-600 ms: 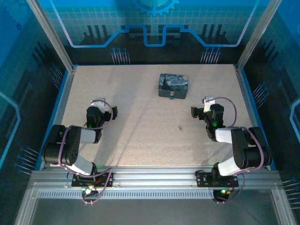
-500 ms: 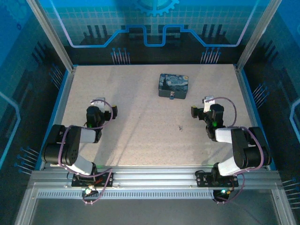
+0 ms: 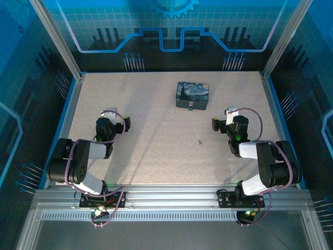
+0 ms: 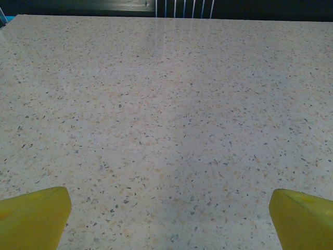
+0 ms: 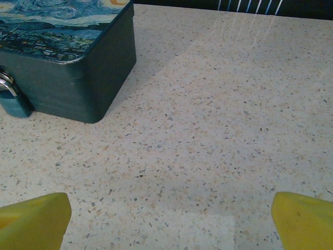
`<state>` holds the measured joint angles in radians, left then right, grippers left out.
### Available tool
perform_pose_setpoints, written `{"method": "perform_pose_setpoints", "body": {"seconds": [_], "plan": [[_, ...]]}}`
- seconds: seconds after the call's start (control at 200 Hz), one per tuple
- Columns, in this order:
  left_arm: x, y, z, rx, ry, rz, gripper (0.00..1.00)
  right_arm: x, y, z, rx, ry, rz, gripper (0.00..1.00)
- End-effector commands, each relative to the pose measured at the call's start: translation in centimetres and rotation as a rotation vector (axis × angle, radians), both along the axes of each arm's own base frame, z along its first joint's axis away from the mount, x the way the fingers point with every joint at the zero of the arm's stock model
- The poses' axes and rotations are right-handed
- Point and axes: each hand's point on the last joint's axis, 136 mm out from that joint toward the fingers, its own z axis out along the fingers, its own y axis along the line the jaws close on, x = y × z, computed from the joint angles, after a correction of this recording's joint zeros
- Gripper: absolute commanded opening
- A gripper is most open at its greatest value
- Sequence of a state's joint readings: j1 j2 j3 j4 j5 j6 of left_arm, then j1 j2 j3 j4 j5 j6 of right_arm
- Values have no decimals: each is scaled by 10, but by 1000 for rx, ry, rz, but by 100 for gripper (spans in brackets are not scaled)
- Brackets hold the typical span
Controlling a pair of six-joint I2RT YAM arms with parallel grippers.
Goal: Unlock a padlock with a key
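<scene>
Sitting at box (image 5: pixel 67 67) front: padlock (image 5: pixel 13 99) | key (image 3: pixel 200 141) probably that speck | left gripper (image 4: pixel 169 224) spread | right gripper (image 5: pixel 169 224) spread

Dark padlock (image 5: pixel 13 99) (silvery shackle) against box (image 5: pixel 78 78); key (image 3: pixel 201 141) lies apart.

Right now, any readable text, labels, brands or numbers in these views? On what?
None readable.
Box: painted night-sky picture only, no words.
Padlock: no marking that I can make out.
Back wall: gear and line pattern, no letters.
</scene>
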<state>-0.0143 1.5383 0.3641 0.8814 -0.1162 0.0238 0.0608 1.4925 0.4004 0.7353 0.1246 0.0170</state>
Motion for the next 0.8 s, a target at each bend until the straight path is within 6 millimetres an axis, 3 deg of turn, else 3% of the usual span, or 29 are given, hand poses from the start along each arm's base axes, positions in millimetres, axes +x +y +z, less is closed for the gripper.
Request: {"method": "perform_pose_setpoints", "body": {"seconds": [0.0, 0.55, 0.79], "plan": [[8, -1, 11, -15, -44, 8, 99, 10, 4, 13, -17, -51, 6, 100], [6, 5, 13, -22, -59, 41, 99, 9, 1, 14, 10, -53, 12, 100], [-10, 12, 48, -14, -99, 87, 99, -5, -10, 55, 33, -66, -55, 100]]}}
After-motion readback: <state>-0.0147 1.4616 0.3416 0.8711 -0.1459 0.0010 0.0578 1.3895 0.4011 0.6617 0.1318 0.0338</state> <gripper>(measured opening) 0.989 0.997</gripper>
